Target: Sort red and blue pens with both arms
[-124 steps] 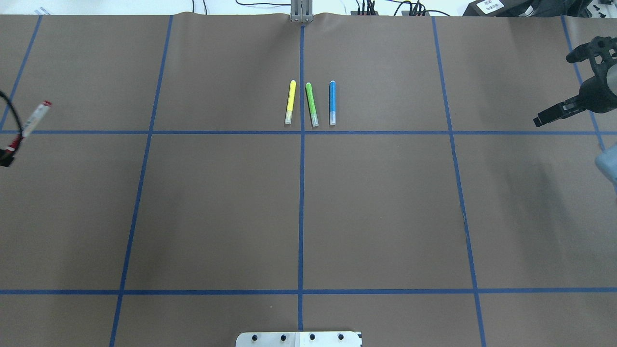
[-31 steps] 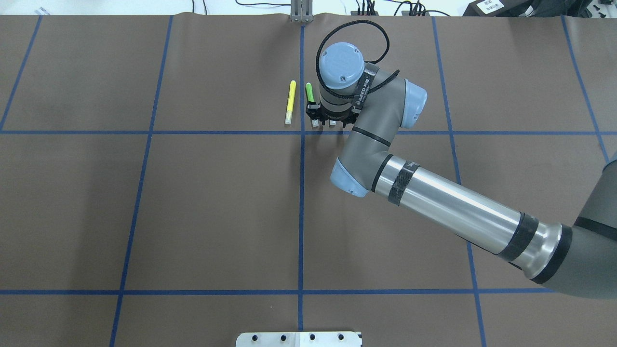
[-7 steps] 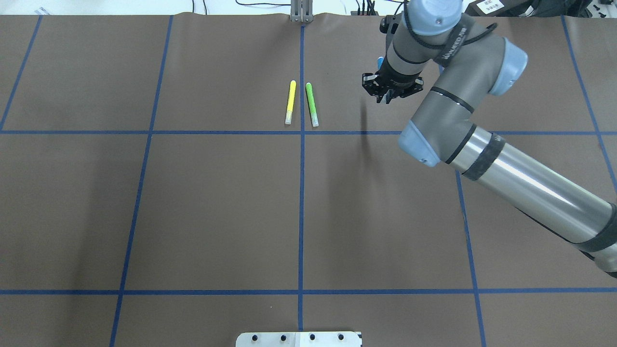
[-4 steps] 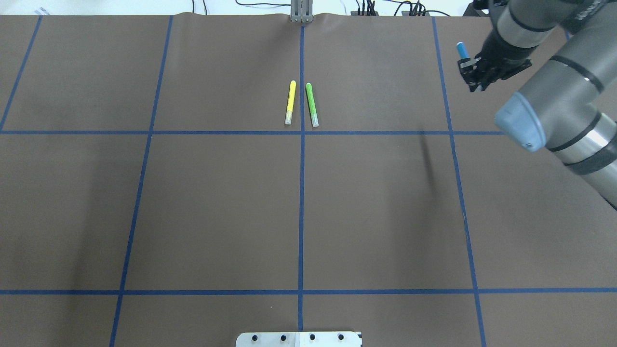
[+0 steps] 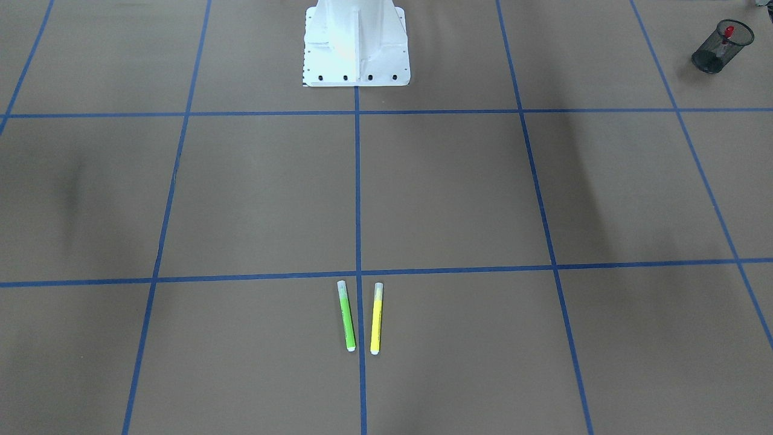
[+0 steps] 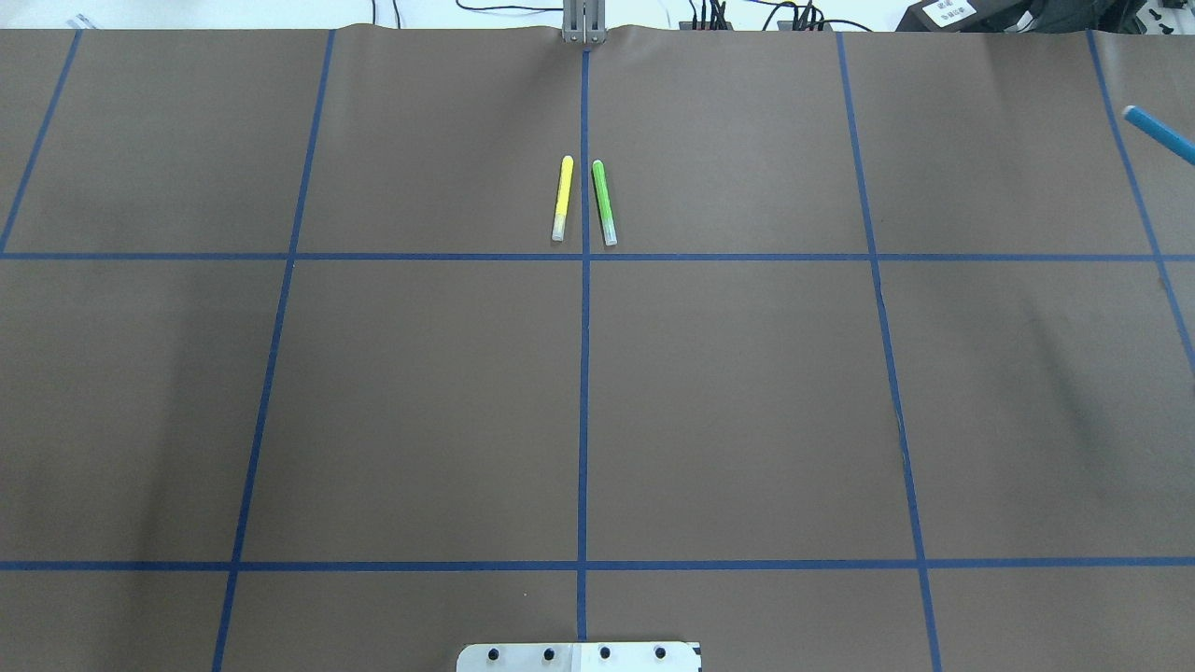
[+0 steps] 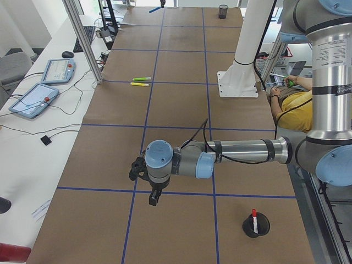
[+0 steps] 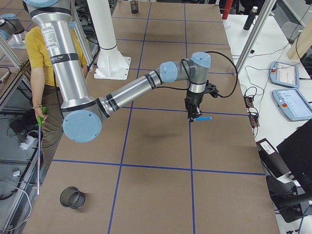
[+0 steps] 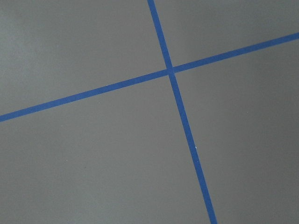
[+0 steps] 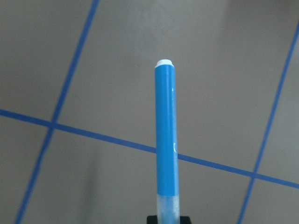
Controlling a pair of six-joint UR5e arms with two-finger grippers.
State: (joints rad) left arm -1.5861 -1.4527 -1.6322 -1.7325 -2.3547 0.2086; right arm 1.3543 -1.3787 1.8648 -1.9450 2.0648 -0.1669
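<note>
In the front-facing view the green highlighter (image 5: 346, 317) and the yellow highlighter (image 5: 376, 318) lie side by side on the counter (image 5: 241, 193). The red marker (image 5: 729, 30) stands in a black mesh cup (image 5: 708, 59) at the corner on the robot's left, so the red part looks done. In the overhead view only one end of the blue highlighter (image 6: 1160, 135) shows at the right edge, and no gripper is seen. In the left side view the left arm (image 7: 242, 149) is held high over the counter with the left gripper (image 7: 153, 197) pointing down, apart from the cup. I cannot tell if it is open or closed. In the right side view the right gripper (image 8: 194, 115) holds the blue highlighter level in the air, and an empty mesh cup (image 8: 78, 202) stands well apart, near the corner on the robot's right. The left wrist view shows only counter and tape lines. In the right wrist view the right gripper is clamped on the clear cap end of the pen, and the white end points away. I judge that the step is carrying the pen to the empty cup. To do it well, turn the pen upright with the white end down, centre it over the rim, and lower it inside before releasing, because a grip at one end may let it swing.
</note>
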